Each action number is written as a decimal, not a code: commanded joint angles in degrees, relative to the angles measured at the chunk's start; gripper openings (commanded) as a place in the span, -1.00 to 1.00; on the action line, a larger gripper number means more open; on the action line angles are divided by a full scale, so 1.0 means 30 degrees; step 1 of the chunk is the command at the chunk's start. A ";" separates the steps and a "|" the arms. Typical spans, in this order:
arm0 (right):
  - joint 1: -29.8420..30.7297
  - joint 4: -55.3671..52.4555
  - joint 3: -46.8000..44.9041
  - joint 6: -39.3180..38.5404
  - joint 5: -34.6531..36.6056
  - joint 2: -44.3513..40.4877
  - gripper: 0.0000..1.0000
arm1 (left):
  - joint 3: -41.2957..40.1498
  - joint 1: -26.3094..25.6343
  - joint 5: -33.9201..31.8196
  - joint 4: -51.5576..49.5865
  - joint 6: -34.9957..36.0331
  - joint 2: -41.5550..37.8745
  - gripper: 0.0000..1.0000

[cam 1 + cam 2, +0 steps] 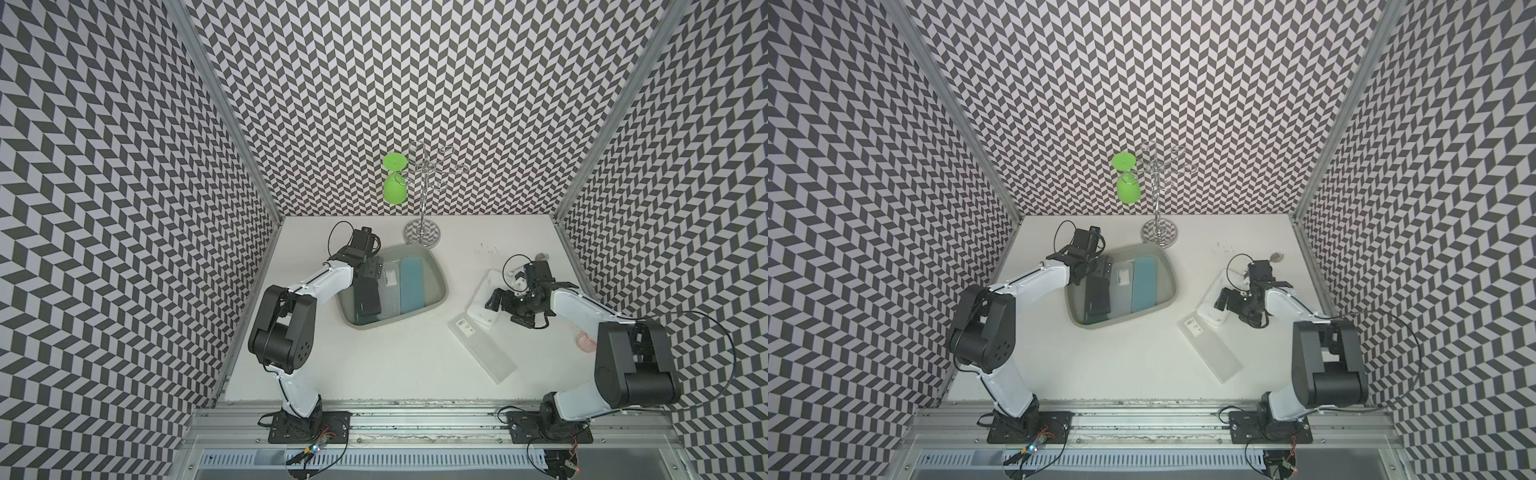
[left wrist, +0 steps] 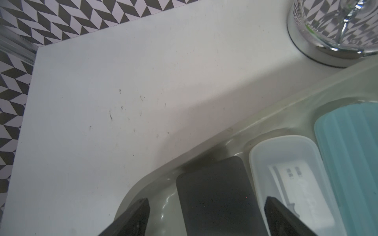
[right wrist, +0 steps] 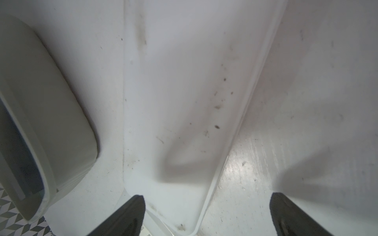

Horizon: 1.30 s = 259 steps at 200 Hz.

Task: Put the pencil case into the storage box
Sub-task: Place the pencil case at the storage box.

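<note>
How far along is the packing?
Done: black case, clear case, teal case in the storage box. In hand: nothing; left tool open over the black case, right tool open over the white case. Left: white case and frosted case, both on the table.

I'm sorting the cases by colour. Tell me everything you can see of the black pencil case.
The black pencil case is a flat, matte, dark rectangle with rounded corners and a small pale marking near one end; its material is unclear. It lies flat inside the storage box, along the wall nearest the left arm, right beside a frosted case. The left gripper hovers over its far end, fingers open on either side, not gripping it.
</note>
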 commanded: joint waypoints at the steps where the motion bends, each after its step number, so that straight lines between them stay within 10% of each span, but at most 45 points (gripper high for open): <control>1: -0.0111 0.0505 -0.0081 0.0013 -0.0062 -0.0437 0.99 | -0.0517 -0.0286 0.0691 -0.0125 -0.0001 -0.0974 0.86; 259: -0.0177 0.0635 -0.0147 -0.0604 -0.0296 -0.0484 0.99 | -0.5331 -0.1324 0.2130 -0.4078 -0.2790 -0.6187 0.43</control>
